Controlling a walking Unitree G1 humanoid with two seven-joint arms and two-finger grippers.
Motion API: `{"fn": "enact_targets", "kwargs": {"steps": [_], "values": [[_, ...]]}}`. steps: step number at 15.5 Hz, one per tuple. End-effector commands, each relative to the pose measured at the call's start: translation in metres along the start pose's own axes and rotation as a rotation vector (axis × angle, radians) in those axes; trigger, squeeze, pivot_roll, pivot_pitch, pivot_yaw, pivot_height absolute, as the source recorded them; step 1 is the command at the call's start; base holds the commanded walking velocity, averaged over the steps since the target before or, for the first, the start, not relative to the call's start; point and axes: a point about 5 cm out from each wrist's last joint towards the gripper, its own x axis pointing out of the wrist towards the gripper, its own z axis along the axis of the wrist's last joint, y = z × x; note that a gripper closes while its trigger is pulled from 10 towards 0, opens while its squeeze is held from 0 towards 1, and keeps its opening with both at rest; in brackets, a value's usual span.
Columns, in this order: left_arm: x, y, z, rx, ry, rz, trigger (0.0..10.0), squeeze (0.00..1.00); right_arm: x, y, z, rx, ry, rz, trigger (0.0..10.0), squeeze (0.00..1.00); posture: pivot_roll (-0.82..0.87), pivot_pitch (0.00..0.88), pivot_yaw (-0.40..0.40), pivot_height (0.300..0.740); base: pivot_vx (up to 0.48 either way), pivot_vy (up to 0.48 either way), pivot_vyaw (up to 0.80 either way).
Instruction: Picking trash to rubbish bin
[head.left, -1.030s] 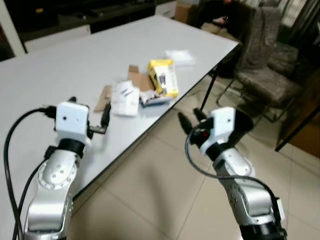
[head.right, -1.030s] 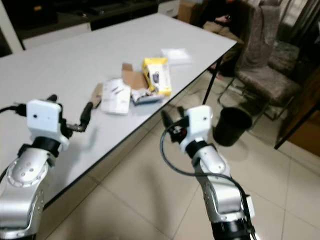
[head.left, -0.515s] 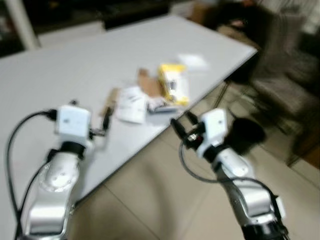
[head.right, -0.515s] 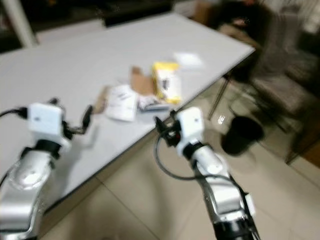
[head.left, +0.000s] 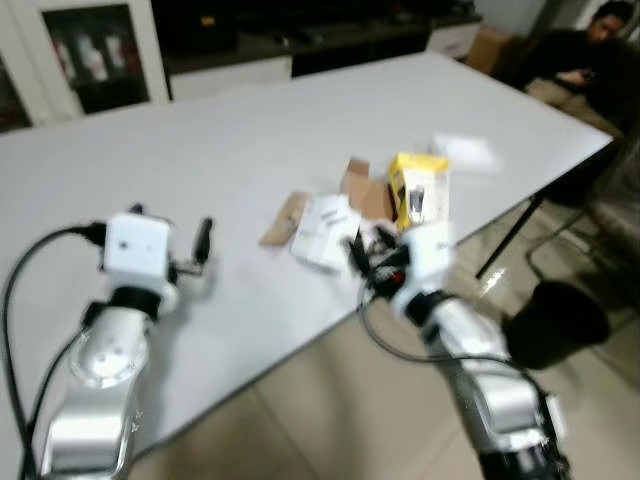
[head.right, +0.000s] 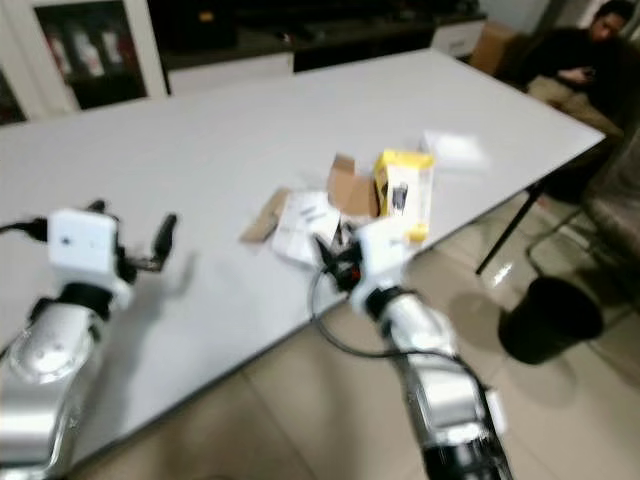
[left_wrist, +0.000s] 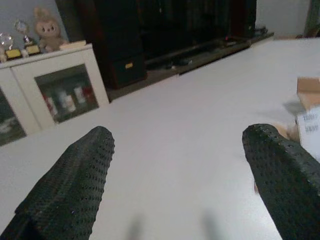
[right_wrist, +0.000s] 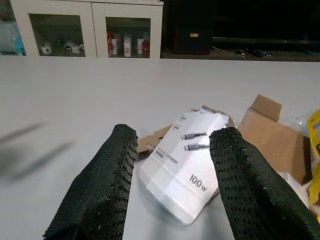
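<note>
A small pile of trash lies near the white table's right edge: a yellow box (head.left: 418, 192), a white cable box (head.left: 322, 218) printed "100W", and brown cardboard pieces (head.left: 283, 218). My right gripper (head.left: 362, 250) hovers at the table edge just short of the white cable box (right_wrist: 187, 170). Its fingers (right_wrist: 117, 165) stand open, with the box lying beyond the gap. My left gripper (left_wrist: 180, 135) is open above bare tabletop, well left of the pile. A black rubbish bin (head.left: 556, 322) stands on the floor to the right.
A white sheet (head.left: 463, 152) lies farther back on the table (head.left: 250, 120). A person (head.left: 600, 40) sits at the far right corner. White cabinets (left_wrist: 55, 85) and dark furniture line the back wall. Tiled floor runs along the table's near edge.
My right gripper has moved from beside the table over the floor to the table edge at the white cable box. The view has shifted; the left arm has kept its pose.
</note>
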Motion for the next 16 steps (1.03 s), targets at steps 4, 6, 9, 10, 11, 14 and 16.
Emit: {"fn": "enact_targets", "kwargs": {"steps": [4, 6, 9, 10, 11, 14, 16], "values": [[0.002, -0.012, 0.002, -0.015, -0.009, -0.057, 10.0, 0.00, -0.008, -0.016, 0.001, 0.002, 0.000, -0.066, 10.0, 0.00, 0.12, 0.040, -0.082, 0.740, 0.341, 0.000, -0.13], [0.002, -0.013, 0.001, -0.016, -0.008, -0.062, 10.0, 0.00, -0.010, -0.019, 0.001, 0.007, 0.005, -0.076, 10.0, 0.00, 0.12, 0.040, -0.080, 0.740, 0.341, 0.000, -0.80], [0.002, -0.015, 0.000, -0.020, -0.005, -0.073, 10.0, 0.00, -0.015, -0.021, 0.000, 0.005, 0.006, -0.090, 10.0, 0.00, 0.12, 0.038, -0.077, 0.740, 0.341, 0.000, -0.66], [0.002, -0.015, 0.000, -0.020, -0.005, -0.077, 10.0, 0.00, -0.016, -0.021, 0.000, -0.001, 0.004, -0.095, 10.0, 0.00, 0.11, 0.038, -0.076, 0.740, 0.341, 0.000, 0.00], [0.002, -0.016, 0.000, -0.021, -0.003, -0.083, 10.0, 0.00, -0.017, -0.022, 0.000, -0.006, 0.003, -0.100, 10.0, 0.00, 0.11, 0.035, -0.074, 0.740, 0.341, 0.000, 0.00], [0.001, -0.012, -0.008, -0.014, 0.035, -0.074, 10.0, 0.00, -0.023, -0.024, -0.001, -0.020, 0.010, -0.102, 10.0, 0.00, 0.11, 0.028, -0.076, 0.740, 0.227, 0.000, 0.00], [-0.002, -0.006, -0.013, 0.014, 0.060, -0.084, 10.0, 0.00, -0.026, -0.023, 0.000, -0.028, 0.012, -0.078, 10.0, 0.00, 0.10, 0.030, -0.077, 0.740, 0.000, 0.000, 0.00]]}}
